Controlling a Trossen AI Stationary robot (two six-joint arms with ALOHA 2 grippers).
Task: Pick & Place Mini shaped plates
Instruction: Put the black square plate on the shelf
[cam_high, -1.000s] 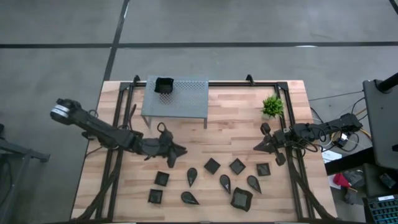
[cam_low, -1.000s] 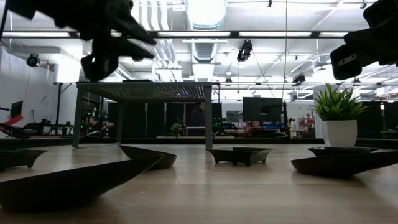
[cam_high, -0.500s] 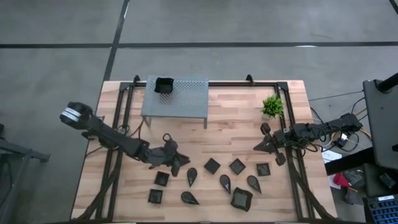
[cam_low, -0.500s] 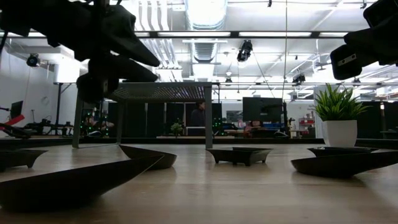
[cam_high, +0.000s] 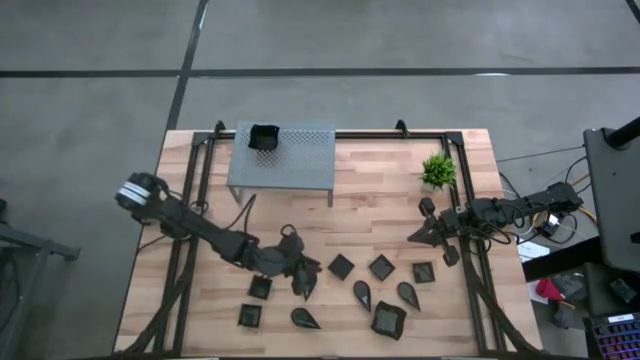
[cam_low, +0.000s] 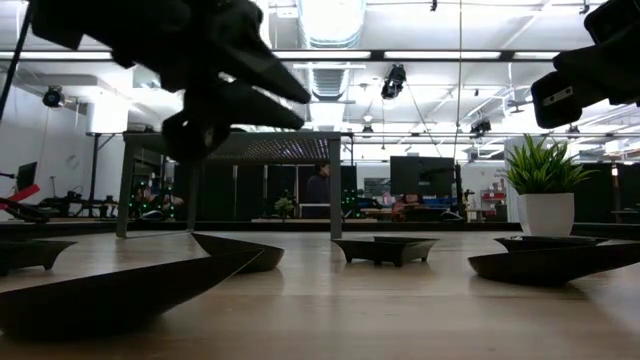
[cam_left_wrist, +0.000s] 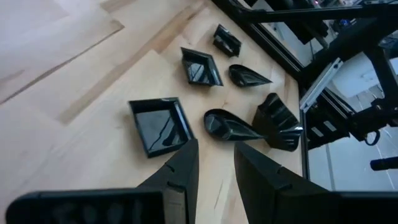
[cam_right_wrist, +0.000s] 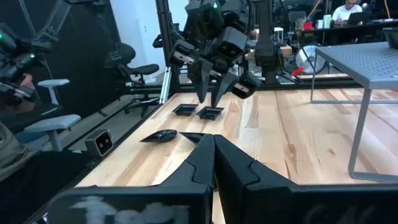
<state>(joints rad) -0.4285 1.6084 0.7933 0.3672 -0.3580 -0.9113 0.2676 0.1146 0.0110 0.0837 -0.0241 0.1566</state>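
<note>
Several small black plates lie flat on the near half of the wooden table: a diamond one (cam_high: 341, 266), teardrops (cam_high: 361, 293) and a larger wavy-rimmed one (cam_high: 388, 318). Another plate (cam_high: 263, 137) sits on the grey perforated stand (cam_high: 300, 160). My left gripper (cam_high: 303, 275) is open, hovering over a teardrop plate that it partly hides. In the left wrist view its fingers (cam_left_wrist: 214, 149) point toward the diamond plate (cam_left_wrist: 158, 124) and a teardrop (cam_left_wrist: 230, 126). My right gripper (cam_high: 420, 233) waits shut by the table's right edge, above the wood.
A small green plant (cam_high: 437, 170) stands in a white pot at the far right. Black frame rails run along the table's left, right and far edges. Bare wood lies between the stand and the plates. People sit at desks in the room beyond the table.
My left gripper has travelled toward the table's right and near edge, from the bare wood in front of the stand to a spot over the row of plates, its arm reaching further out. The plates have stayed where they were.
</note>
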